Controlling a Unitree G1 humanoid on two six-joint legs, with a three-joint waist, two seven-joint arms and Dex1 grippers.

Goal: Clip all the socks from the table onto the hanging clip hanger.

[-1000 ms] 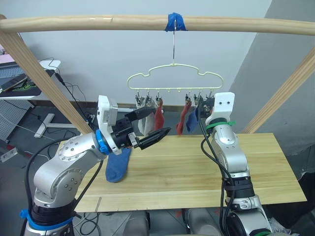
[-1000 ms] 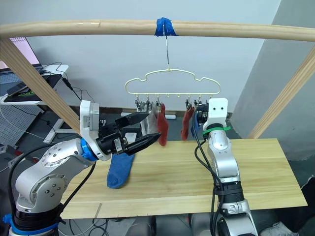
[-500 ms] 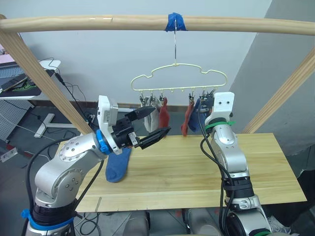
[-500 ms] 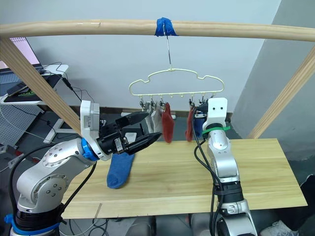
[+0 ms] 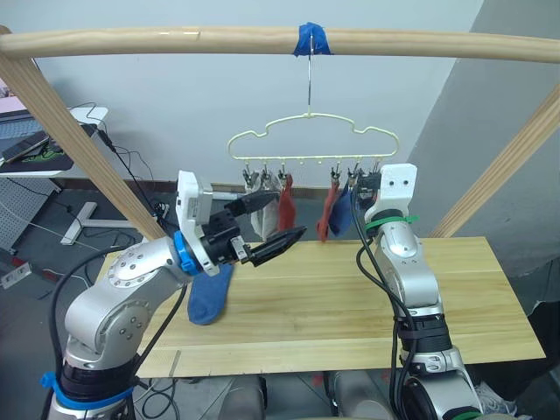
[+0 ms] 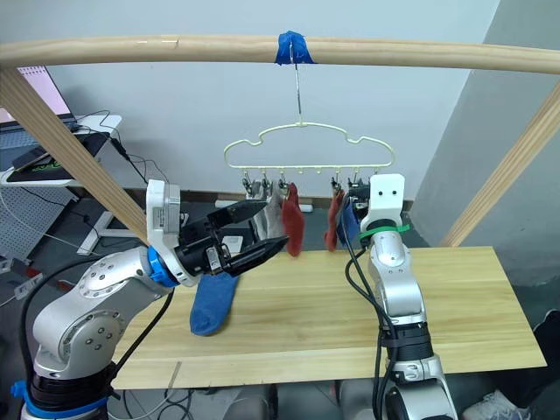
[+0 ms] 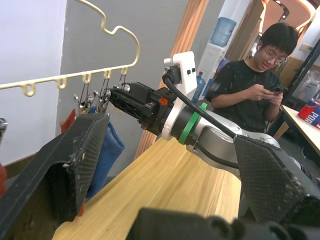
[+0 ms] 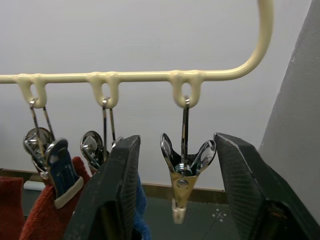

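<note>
The pale yellow clip hanger (image 5: 308, 116) hangs by its hook from the top pole. Clipped to it are light grey socks (image 5: 261, 220), two rust red socks (image 5: 286, 203) and a blue sock (image 5: 343, 214). Another blue sock (image 5: 208, 296) lies on the table (image 5: 350, 306) at the left. My left gripper (image 5: 284, 216) is open and holds nothing, just left of and below the hanging socks. My right gripper (image 8: 176, 140) is raised to the hanger's right end, open, with a bare metal clip (image 8: 182, 172) between its fingers.
A round wooden pole frame (image 5: 175, 39) spans the top, and its slanted legs come down at both sides of the table. A person (image 7: 250, 100) sits beyond the table looking at a phone. A desk with cables (image 5: 52, 149) stands at the back left.
The hanger and its socks have swung back to the left after swinging right. My left gripper has barely moved. The right gripper stays at the end clip.
</note>
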